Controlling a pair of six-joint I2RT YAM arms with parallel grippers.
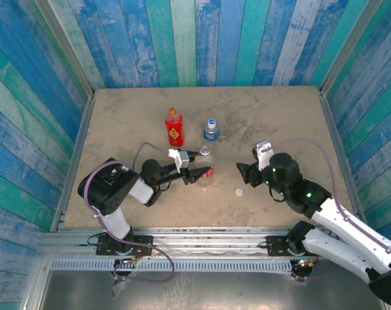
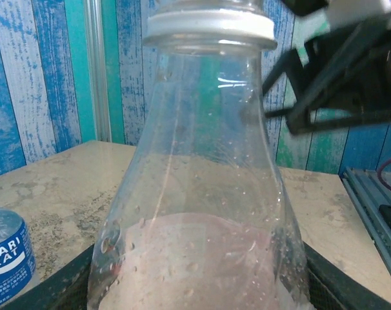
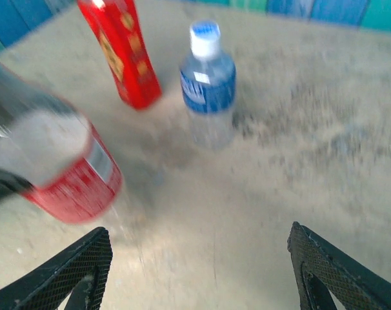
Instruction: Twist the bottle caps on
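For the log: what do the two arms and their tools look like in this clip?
Both arms have black joints and white link covers. The left arm and right arm each trail a mauve cable; green lights glow on the right one. The left tool and right tool carry a white block and black fingers with mesh-textured faces.

Red bottle (image 1: pixel 174 128), yellow mark (image 1: pixel 174 134), blue-label bottle (image 1: pixel 211 132), red-label bottle (image 3: pixel 73 184), white cap (image 1: pixel 238 191), blue-green striped walls (image 1: pixel 202 39)
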